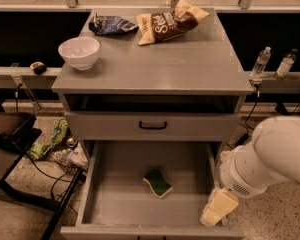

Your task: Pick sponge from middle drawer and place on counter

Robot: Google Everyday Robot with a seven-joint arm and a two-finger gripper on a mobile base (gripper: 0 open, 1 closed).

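Observation:
The sponge [157, 183], dark green on top with a yellow layer below, lies flat near the middle of the open middle drawer's grey floor [120, 199]. The drawer is pulled out under a shut drawer front with a black handle [152, 126]. The counter [165, 66] is the grey top above. My gripper [216, 209] hangs from the white arm at the lower right, over the drawer's right wall. It is to the right of the sponge and apart from it.
On the counter stand a white bowl [79, 52], a dark blue bag [110, 25] and a brown chip bag [172, 20]. Two water bottles [260, 63] stand on a ledge at the right. Cables and litter [55, 144] lie on the floor at the left.

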